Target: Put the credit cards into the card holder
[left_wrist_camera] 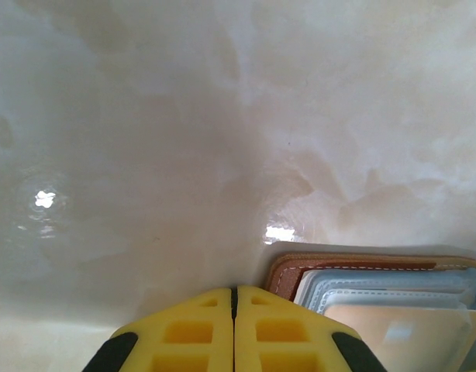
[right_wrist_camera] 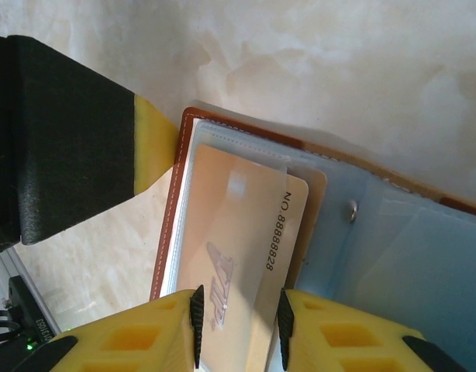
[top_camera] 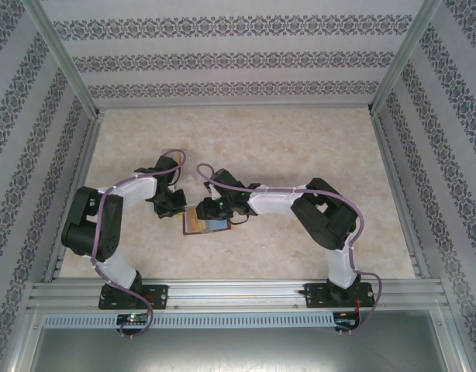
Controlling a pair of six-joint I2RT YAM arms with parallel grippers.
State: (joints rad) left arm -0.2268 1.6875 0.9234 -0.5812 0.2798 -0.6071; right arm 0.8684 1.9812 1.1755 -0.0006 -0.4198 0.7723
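The open card holder (right_wrist_camera: 167,225) lies flat on the marbled table (right_wrist_camera: 339,70), with both my arms bent at the elbow and meeting over it. My left tool (left_wrist_camera: 234,298) is clenched on nothing, its yellow tip against the holder's stitched brown edge. A pale credit card (right_wrist_camera: 238,225), printed "NO. 8888828", sits partly under the holder's clear pocket. An orange-tan card (right_wrist_camera: 317,203) edges out behind it, and a snap stud (right_wrist_camera: 352,209) is just beside. My right tool (right_wrist_camera: 238,314) straddles the pale card's near end; it sits loose and does not pinch the card.
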